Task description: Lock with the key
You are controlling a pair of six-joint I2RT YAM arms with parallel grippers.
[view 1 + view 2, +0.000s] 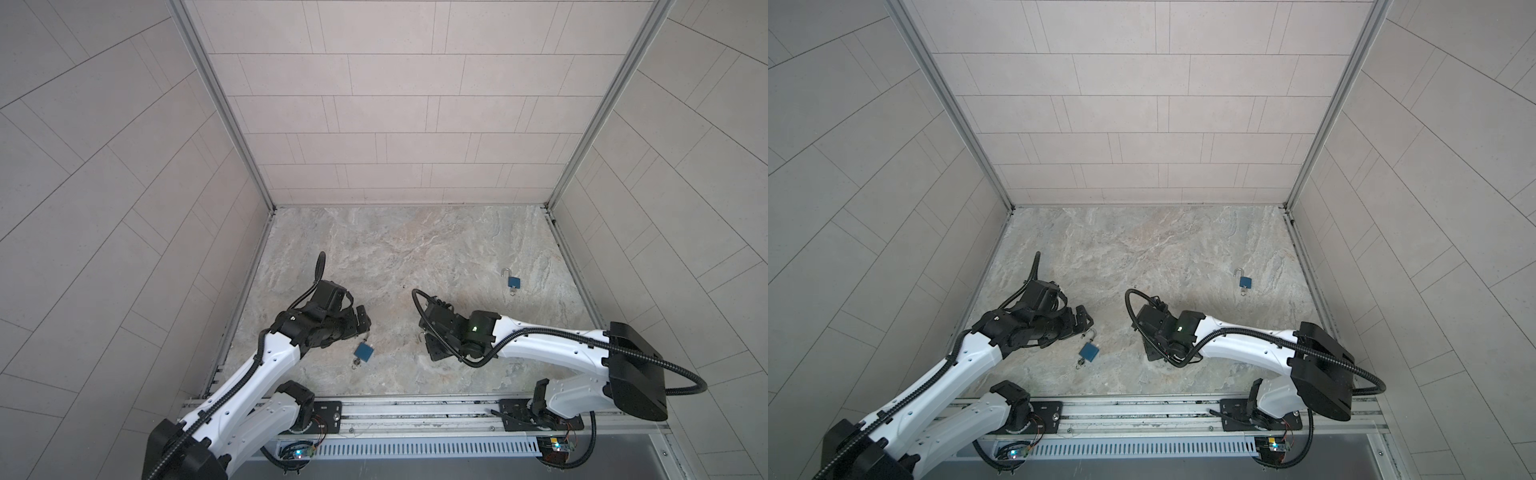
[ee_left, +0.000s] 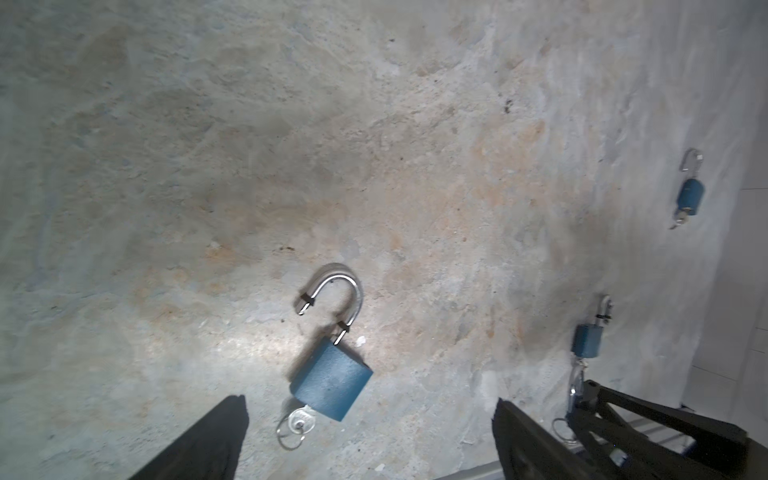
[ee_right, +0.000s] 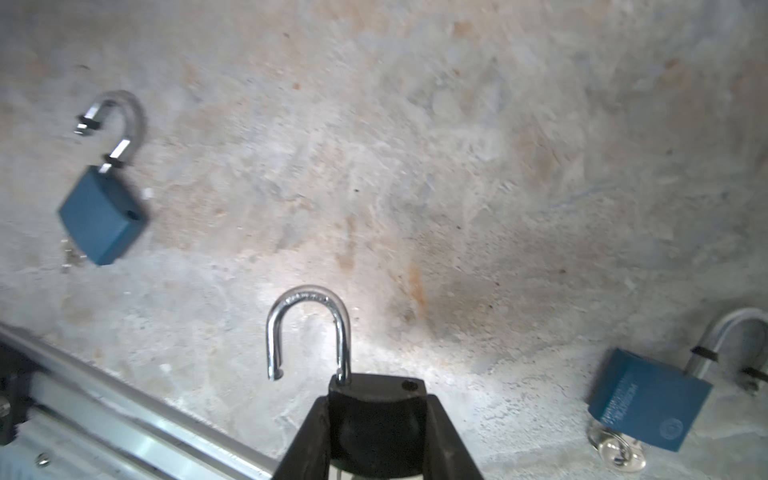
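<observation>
Padlock w/ key [image 1: 363, 352] lies at 7 o'clock on floor [image 1: 374, 249], shackle open. L arm [image 1: 270, 357] bends low; L gripper [image 1: 359, 322] gapes wide near it, empty. R arm [image 1: 552, 345] reaches to centre, R gripper [image 1: 430, 340] clamped on 2nd padlock [image 3: 374, 388]. 3rd padlock [image 1: 514, 282] at 3 o'clock.

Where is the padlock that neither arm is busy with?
On the marble tabletop, look toward the right side, beyond the right arm. A blue padlock lies there, shackle open, key in its base. A second padlock lies by the left end effector, a third padlock sits in the right end effector; this one lies alone.
</observation>
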